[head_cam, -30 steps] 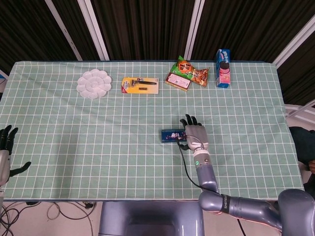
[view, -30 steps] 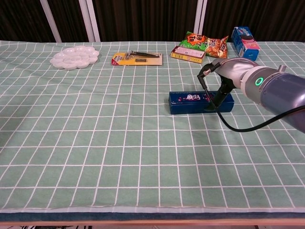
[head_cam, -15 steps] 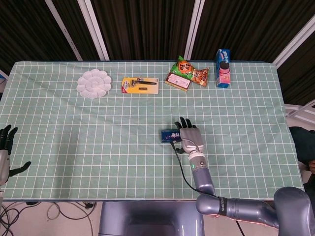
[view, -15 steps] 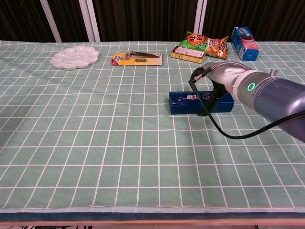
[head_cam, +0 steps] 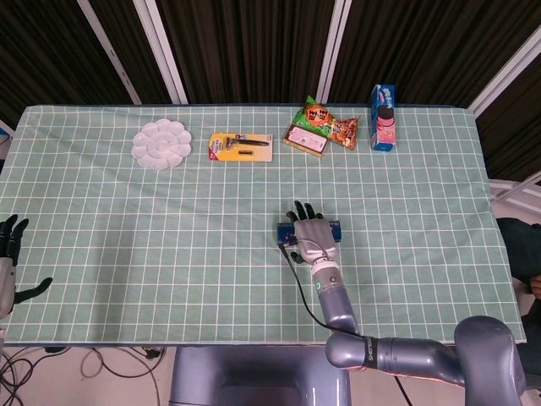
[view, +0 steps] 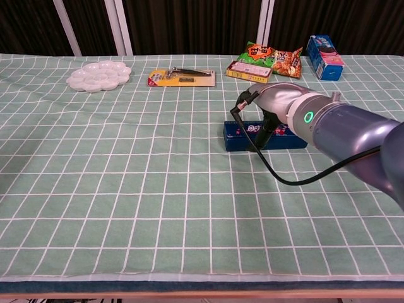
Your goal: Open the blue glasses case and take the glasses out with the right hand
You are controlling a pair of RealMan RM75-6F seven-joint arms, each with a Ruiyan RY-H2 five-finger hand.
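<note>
The blue glasses case (head_cam: 283,234) lies shut on the green checked cloth, a little right of the table's middle. My right hand (head_cam: 309,230) lies over its middle from the near side, fingers spread across the lid, so only the two ends of the case show. In the chest view the right hand (view: 274,104) arches over the case (view: 238,136), with dark fingers reaching down its front face. My left hand (head_cam: 8,247) hangs at the table's near left edge with fingers apart and nothing in it.
Along the far side stand a white flower-shaped palette (head_cam: 161,144), a yellow razor pack (head_cam: 241,146), snack packets (head_cam: 325,127) and a blue carton (head_cam: 383,106). A black cable (view: 271,173) loops from the right wrist over the cloth.
My right hand has slid left along the case, from its right end to over its middle. The case has stayed put and shut. The left hand has not moved.
</note>
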